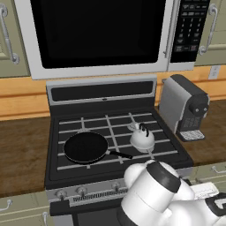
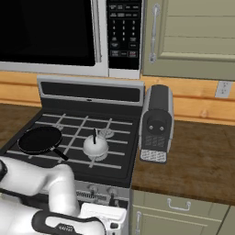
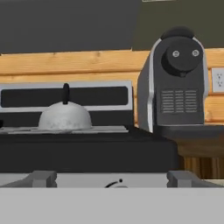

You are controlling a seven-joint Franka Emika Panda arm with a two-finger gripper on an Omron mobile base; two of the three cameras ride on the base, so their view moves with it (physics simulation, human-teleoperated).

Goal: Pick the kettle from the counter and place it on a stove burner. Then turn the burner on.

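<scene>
Gripper: held low in front of the stove's front edge, looking level across the cooktop; its jaws are visible, standing wide apart, with nothing between them.

Knobs (image 1: 81, 190): a row along the stove's front panel, nearest the hand.

Kettle (image 1: 141, 139): upright on the front-right part of the stove top, over a stove burner (image 2: 106, 133) region under the light grey grate bars. Squat white-silver dome, dark arched handle on top. Judged rigid, light, smooth-sided and likely to slip if pinched at the body; the handle is the sound place to hold.

Frying pan (image 1: 86, 147): front-left of the cooktop, handle pointing toward the kettle.

Coffee machine (image 1: 184, 107): on the counter (image 2: 193, 156), just beside the stove's right edge.
</scene>
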